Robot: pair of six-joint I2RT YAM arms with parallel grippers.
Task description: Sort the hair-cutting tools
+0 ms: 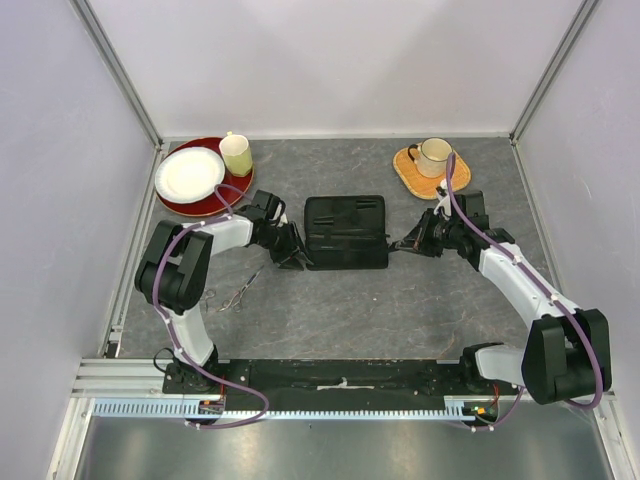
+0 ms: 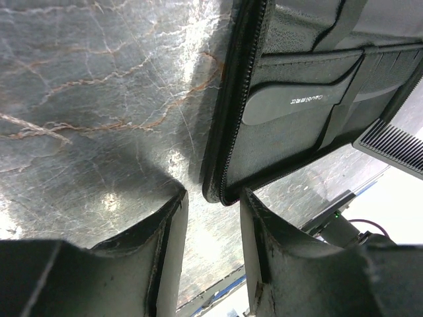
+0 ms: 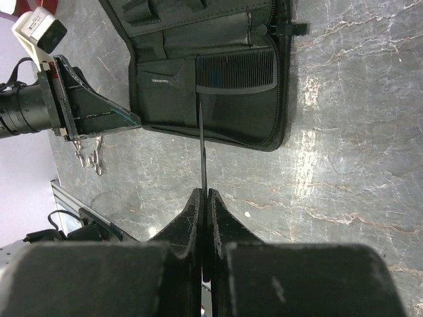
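The black zip case (image 1: 345, 232) lies open mid-table. A black comb (image 3: 236, 71) lies on its inner pocket. My right gripper (image 3: 204, 193) is shut on a slim black comb (image 3: 201, 142) seen edge-on, whose far end reaches over the case's near edge. In the top view this gripper (image 1: 402, 244) is just right of the case. My left gripper (image 2: 213, 198) is open, with the case's corner (image 2: 225, 188) just beyond its fingertips; in the top view it (image 1: 291, 257) is at the case's left edge. Silver scissors (image 1: 240, 290) lie on the table left of the case, also in the right wrist view (image 3: 89, 153).
A white plate (image 1: 190, 172) on a red plate (image 1: 240, 190) with a pale mug (image 1: 236, 154) stands at the back left. A cream mug (image 1: 433, 155) on an orange mat (image 1: 410, 175) stands at the back right. Walls close in both sides.
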